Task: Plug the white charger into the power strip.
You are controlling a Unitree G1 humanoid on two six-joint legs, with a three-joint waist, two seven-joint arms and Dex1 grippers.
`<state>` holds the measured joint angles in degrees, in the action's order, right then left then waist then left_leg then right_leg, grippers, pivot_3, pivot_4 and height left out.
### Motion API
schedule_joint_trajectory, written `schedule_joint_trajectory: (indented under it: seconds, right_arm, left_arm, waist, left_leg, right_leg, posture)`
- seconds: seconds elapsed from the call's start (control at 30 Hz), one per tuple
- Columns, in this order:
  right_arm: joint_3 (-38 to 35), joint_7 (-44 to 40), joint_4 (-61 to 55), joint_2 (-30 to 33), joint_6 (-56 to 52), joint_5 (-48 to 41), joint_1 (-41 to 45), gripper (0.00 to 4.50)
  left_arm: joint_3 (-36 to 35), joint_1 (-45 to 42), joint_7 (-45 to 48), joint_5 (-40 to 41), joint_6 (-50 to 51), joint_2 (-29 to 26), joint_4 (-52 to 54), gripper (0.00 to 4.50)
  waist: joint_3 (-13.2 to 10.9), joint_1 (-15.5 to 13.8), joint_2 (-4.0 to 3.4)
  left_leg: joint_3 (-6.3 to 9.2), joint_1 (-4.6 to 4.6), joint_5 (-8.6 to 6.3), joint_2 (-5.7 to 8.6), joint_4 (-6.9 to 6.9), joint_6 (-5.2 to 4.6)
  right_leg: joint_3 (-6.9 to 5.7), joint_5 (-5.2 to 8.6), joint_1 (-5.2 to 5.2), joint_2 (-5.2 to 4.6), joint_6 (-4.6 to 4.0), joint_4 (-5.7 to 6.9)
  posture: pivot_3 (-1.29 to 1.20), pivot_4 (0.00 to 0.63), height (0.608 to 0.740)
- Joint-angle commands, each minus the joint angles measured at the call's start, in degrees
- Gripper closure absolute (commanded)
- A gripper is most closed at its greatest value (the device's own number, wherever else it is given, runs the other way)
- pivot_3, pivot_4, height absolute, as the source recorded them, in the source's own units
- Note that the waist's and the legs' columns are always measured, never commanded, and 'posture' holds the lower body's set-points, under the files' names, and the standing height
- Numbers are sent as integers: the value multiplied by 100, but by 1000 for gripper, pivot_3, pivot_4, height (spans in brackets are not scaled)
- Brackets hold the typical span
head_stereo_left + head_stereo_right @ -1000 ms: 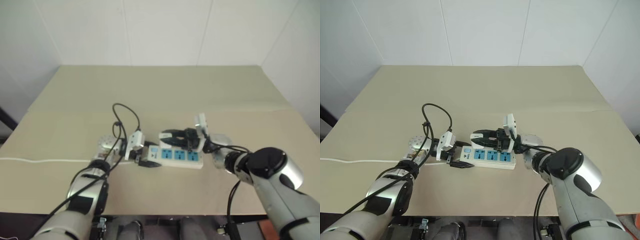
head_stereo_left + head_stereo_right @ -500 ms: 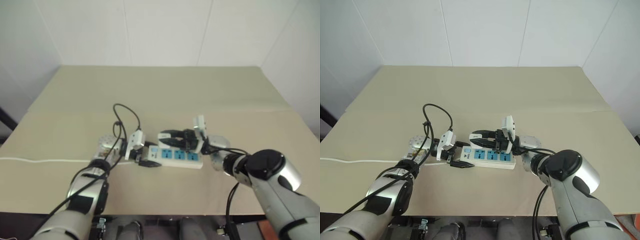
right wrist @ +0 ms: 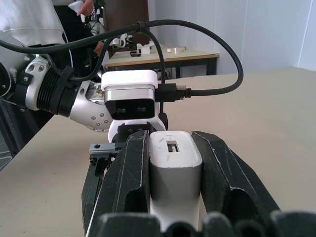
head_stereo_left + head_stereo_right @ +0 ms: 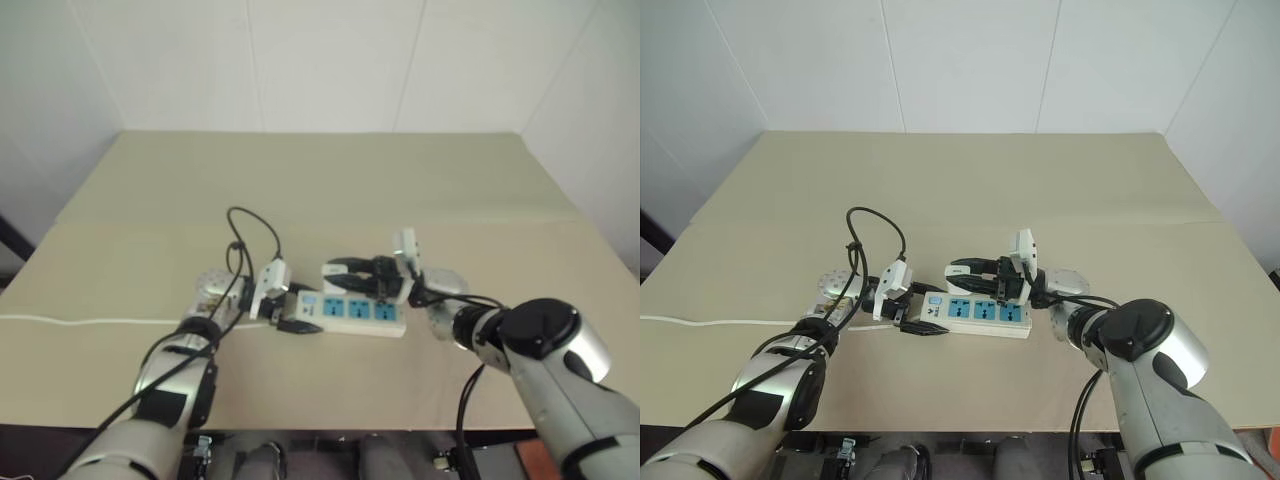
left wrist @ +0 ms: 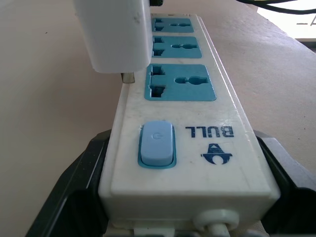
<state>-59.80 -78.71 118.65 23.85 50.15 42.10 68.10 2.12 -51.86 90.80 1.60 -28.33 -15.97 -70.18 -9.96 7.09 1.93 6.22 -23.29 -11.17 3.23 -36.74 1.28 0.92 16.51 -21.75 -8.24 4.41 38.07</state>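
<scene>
The power strip lies on the tan table, a white bar with three blue sockets and a blue switch. My left gripper is shut on its switch end, one black finger on each side. My right gripper is shut on the white charger and holds it just above the strip. Seen from the left wrist, the charger hangs with its metal prongs left of the first socket, over the strip's long edge, not inserted.
The strip's thin white cord runs off the table's left edge. A black cable loop rises over my left wrist. The table stretches bare toward the white wall. A person and other tables show far behind in the right wrist view.
</scene>
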Motion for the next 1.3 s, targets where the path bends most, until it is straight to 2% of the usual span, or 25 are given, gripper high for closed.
schedule_joint_trajectory:
  seconds: [0.03,0.3,0.6,0.97,1.3]
  right_arm:
    - [-197,-20,135,35,119,35,-10,3380]
    - [-268,-77,135,141,13,129,68,3380]
    - [-339,-58,135,257,352,359,-148,3380]
    - [-479,-11,135,201,283,479,-51,3380]
    - [-411,92,135,240,344,611,-204,3380]
  left_arm:
    - [93,-111,-2,-108,57,-5,-23,1177]
    - [118,-154,-39,-122,82,25,-52,1177]
    - [137,-197,-137,-157,35,48,-103,1177]
    - [122,-310,-557,-299,76,80,-237,1177]
    - [106,-334,-569,-323,110,130,-291,1177]
  waist:
    - [0,0,0]
    - [0,-3,1]
    - [-1,-11,4]
    - [-6,-9,18]
    - [-6,-15,27]
  left_leg:
    - [0,0,0,0,0,0]
    - [0,0,0,0,0,0]
    - [2,1,0,1,0,0]
    - [8,21,-2,2,0,-3]
    - [9,21,-2,2,0,-3]
  right_leg:
    - [0,0,0,0,0,0]
    - [-1,0,1,0,0,-1]
    - [-5,0,10,0,0,-8]
    - [-11,1,41,-1,1,-19]
    - [-12,1,43,-1,1,-21]
  posture:
    - [0,150,740]
    - [0,150,740]
    - [0,150,740]
    - [0,150,740]
    - [0,150,740]
